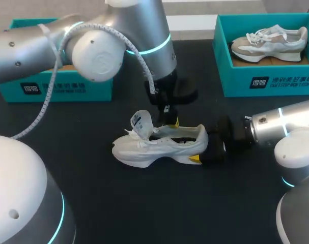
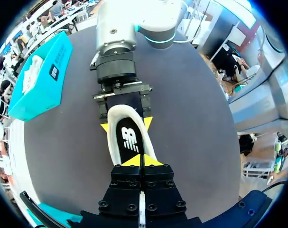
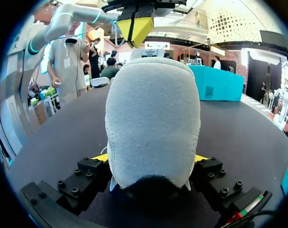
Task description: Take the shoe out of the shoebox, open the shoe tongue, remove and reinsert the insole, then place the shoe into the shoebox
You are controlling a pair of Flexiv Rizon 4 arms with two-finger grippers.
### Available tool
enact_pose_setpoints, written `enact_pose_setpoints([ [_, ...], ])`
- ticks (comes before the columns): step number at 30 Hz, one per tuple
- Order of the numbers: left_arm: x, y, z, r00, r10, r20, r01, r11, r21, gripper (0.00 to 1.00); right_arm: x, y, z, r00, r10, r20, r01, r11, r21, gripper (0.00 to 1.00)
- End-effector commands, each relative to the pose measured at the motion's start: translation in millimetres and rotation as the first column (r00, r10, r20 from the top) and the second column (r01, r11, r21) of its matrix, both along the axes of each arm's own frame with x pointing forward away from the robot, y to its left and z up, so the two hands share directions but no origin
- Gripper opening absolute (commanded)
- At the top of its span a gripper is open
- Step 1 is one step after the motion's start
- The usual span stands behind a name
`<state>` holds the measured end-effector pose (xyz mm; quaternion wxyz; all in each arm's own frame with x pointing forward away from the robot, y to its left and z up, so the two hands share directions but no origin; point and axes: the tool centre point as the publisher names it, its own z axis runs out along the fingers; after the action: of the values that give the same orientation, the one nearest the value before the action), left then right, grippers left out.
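My right claw (image 3: 151, 161) grips the heel of the shoe (image 1: 159, 145) between its fingers, on the table (image 1: 144, 203); my left claw (image 2: 141, 160), tips pressed together, hangs just over the insole (image 2: 129, 140). With the tongue (image 1: 142, 123) up, reboxing remains; insole step unclear

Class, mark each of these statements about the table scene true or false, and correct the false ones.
1. The white lace-up sneaker stands on the black table, outside any box. True.
2. The right gripper grips the sneaker's toe. False: it clamps the heel from both sides.
3. The teal cardboard shoebox at the back right is empty. False: it holds a grey and white sneaker.
4. The left gripper is above the sneaker's opening. True.
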<state>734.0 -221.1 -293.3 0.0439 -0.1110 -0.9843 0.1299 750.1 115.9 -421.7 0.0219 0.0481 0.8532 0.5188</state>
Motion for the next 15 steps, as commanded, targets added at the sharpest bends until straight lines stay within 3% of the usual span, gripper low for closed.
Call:
enact_pose_setpoints([
  [1, 1.0, -16.0, -19.8, 1.000, 0.017, -0.008, -0.016, 0.999, 0.033, 0.00, 1.4, 2.4, -2.8, 1.000, -0.001, 0.000, 0.001, 1.000, -0.001, 0.00],
  [10, 5.4, -13.1, -40.0, 0.994, 0.110, -0.017, -0.110, 0.994, -0.001, 0.00, 1.4, 2.4, -2.8, 1.000, -0.001, 0.000, 0.001, 1.000, -0.001, 0.00],
  [15, 9.8, -14.1, -49.9, 0.996, 0.084, -0.016, -0.084, 0.996, 0.003, 0.00, 1.4, 2.4, -2.8, 1.000, -0.001, 0.000, 0.001, 1.000, -0.001, 0.00],
])
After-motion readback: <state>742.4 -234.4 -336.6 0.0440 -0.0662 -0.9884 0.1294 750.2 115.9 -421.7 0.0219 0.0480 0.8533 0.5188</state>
